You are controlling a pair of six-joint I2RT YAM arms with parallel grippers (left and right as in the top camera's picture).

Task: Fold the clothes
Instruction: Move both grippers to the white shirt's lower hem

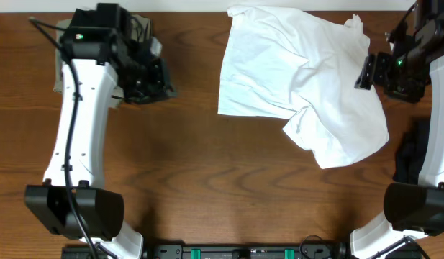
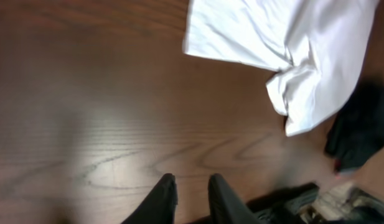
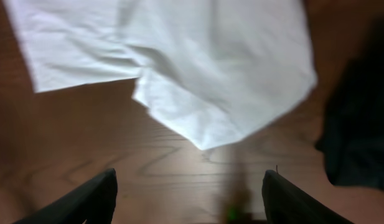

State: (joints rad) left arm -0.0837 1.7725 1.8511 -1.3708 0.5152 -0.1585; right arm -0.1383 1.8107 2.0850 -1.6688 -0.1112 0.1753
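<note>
White T-shirt (image 1: 301,79) noted lying crumpled on the far, right-of-centre part of the table (image 1: 186,165), with cloth bunched toward its near right corner; it is not yet flattened and no fold is made. Left gripper (image 2: 192,190) is seen over bare wood, well apart from the shirt, fingers parted by a narrow gap with nothing between them. Right gripper (image 3: 188,190) is held at the shirt's right edge, fingers spread wide, nothing pinched. Black garment (image 3: 360,118) is noted near the shirt's near right corner. Risks as judged: if the bunched corner is taken, several layers may be pinched together and the fold set crooked; if only the right side is pulled while the left is unheld, the shirt would likely be dragged rather than spread; the black garment could be caught by a low pass; the far edge, lying at the table's rim, might be pushed over
</note>
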